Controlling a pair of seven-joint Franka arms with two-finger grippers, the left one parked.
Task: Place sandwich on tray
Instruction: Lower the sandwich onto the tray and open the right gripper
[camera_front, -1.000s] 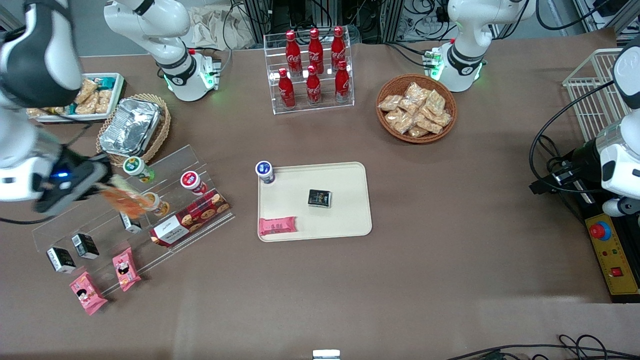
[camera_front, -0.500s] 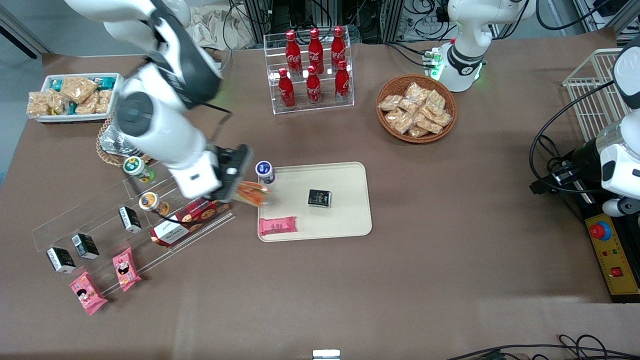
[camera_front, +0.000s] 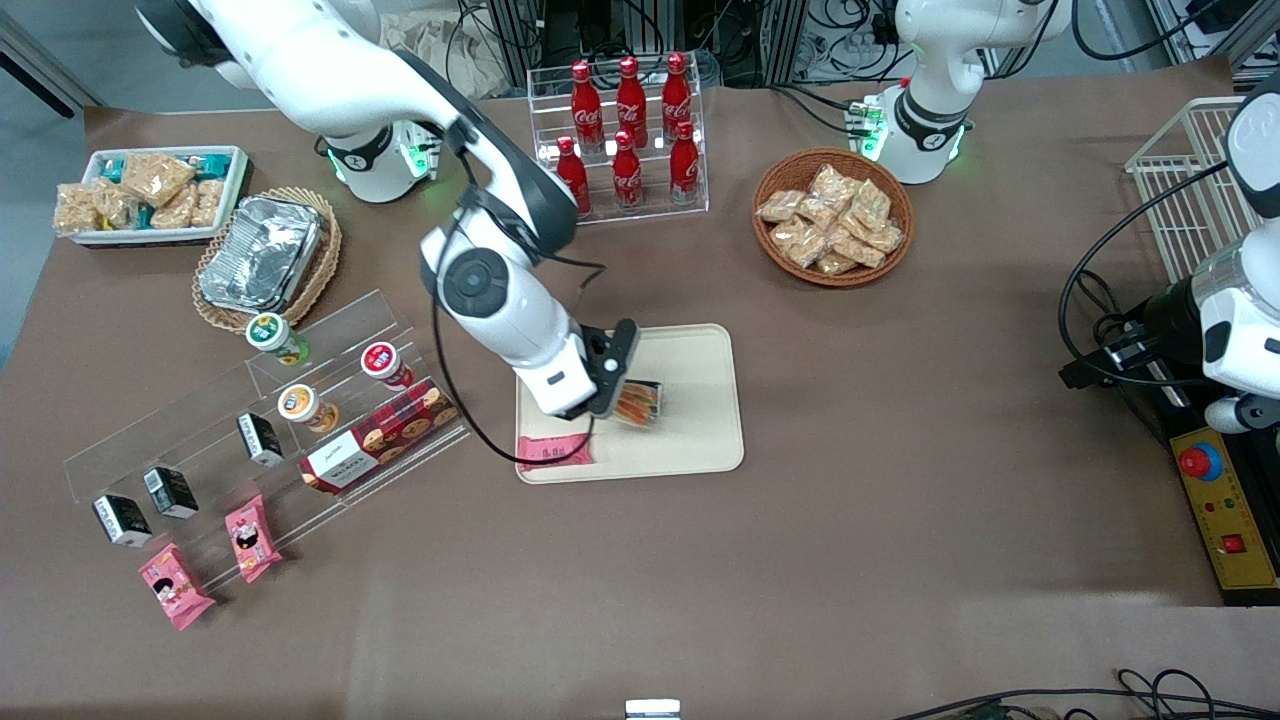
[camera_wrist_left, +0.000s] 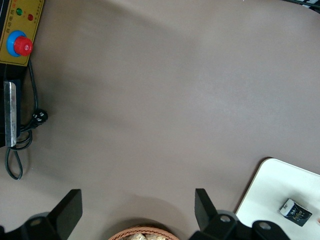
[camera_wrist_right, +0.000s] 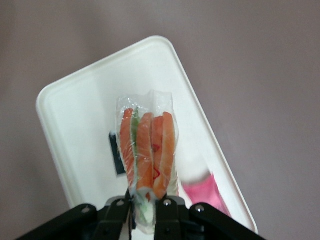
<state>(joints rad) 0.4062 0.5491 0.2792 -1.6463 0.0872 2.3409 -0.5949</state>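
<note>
My right gripper (camera_front: 622, 392) is shut on the sandwich (camera_front: 638, 403), a clear-wrapped wedge with orange, green and red layers, and holds it above the middle of the cream tray (camera_front: 700, 440). In the right wrist view the sandwich (camera_wrist_right: 147, 152) sticks out from between the shut fingers (camera_wrist_right: 167, 215), over the tray (camera_wrist_right: 75, 125). A small black box lies under it on the tray, mostly hidden (camera_wrist_right: 116, 155). A pink snack packet (camera_front: 553, 452) lies on the tray's edge nearer the front camera.
A clear stepped shelf (camera_front: 270, 410) with small cups, black boxes and a cookie box stands toward the working arm's end. A cola bottle rack (camera_front: 625, 140) and a wicker basket of snack bags (camera_front: 832, 215) stand farther from the camera. A foil container (camera_front: 260, 252) lies near the shelf.
The right arm has carried the sandwich from above the stepped shelf to above the middle of the tray. The blue-lidded cup at the tray's corner is now hidden by the arm.
</note>
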